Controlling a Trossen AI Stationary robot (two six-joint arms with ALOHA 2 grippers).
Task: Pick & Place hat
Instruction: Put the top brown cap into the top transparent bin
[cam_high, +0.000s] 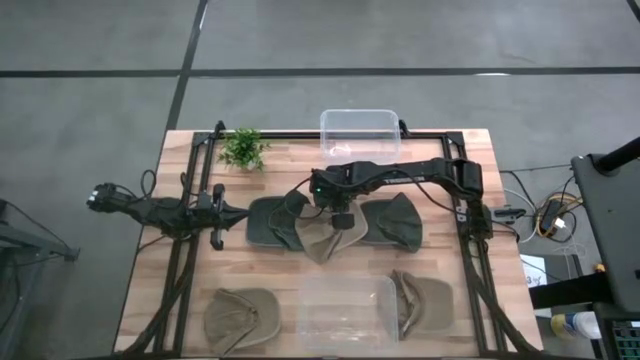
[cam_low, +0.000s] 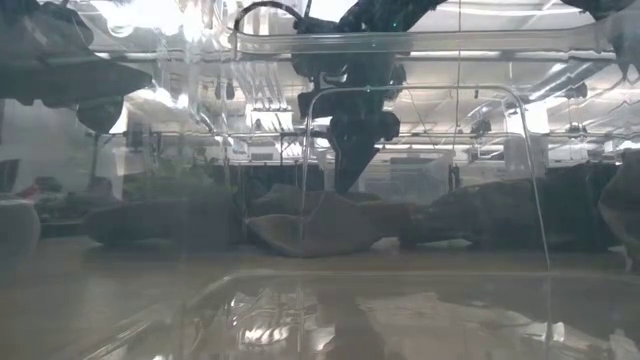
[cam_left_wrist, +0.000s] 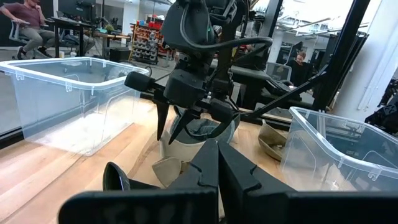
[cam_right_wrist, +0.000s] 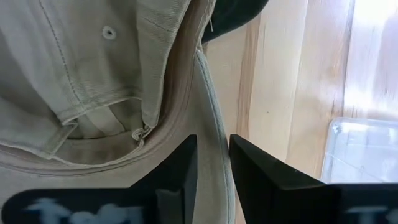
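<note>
Wooden worktop (cam_high: 280, 280) on grey concrete floor, dark frame rails along both sides. Count from the high view: 5 hats, 2 clear bins, 1 small green plant (cam_high: 242, 149) at upper left of the worktop. Three hats sit in a row mid-frame: dark green hat (cam_high: 272, 222) on the left, tan hat (cam_high: 328, 238) in the middle, dark green hat (cam_high: 397, 222) on the right. Two more olive hats sit near the bottom edge: one at lower left (cam_high: 238, 315), one at lower right (cam_high: 422, 298). Clear bin (cam_high: 358, 131) at top centre, second clear bin (cam_high: 343, 310) at bottom centre between the two lower hats.

Right gripper (cam_high: 342, 214) is over the tan hat at frame centre; in the right wrist view its fingers (cam_right_wrist: 177, 171) are closing around the hat's fabric edge, narrow gap between them. Left gripper (cam_high: 217, 212) is parked at centre-left, beside the left dark hat, fingers (cam_left_wrist: 208, 171) pressed together, holding nothing
</note>
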